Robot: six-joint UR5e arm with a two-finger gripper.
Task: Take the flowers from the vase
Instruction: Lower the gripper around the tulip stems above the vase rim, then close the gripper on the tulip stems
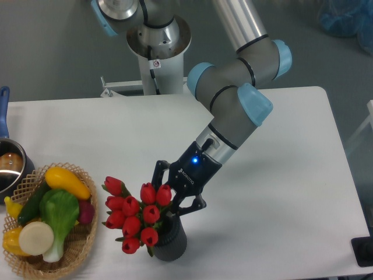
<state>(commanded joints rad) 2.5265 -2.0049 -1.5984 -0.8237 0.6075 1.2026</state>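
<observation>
Flowers [135,214]: standing in vase [169,240], leaning left. Gripper [172,201]: fingers spread around upper stems, positioned for pinching; grasp not yet closed.

Matt white laminate on bench [291,175]. Woven wicker, rough, on basket [78,248]. Glossy plastic-looking toy vegetables [55,213]. Dark matt ribbed vase [170,242]. Satin red artificial-looking flowers [133,217]. Polished steel pot [9,169]. Black matt plastic-looking end effector [169,195], grey metal arm [239,111] with blue plastic caps.

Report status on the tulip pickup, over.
Gripper down at the flowers, fingers spread around the top buds, open or shut unclear. Flowers in the vase, not lifted. Wicker basket close left, not blocking.
</observation>
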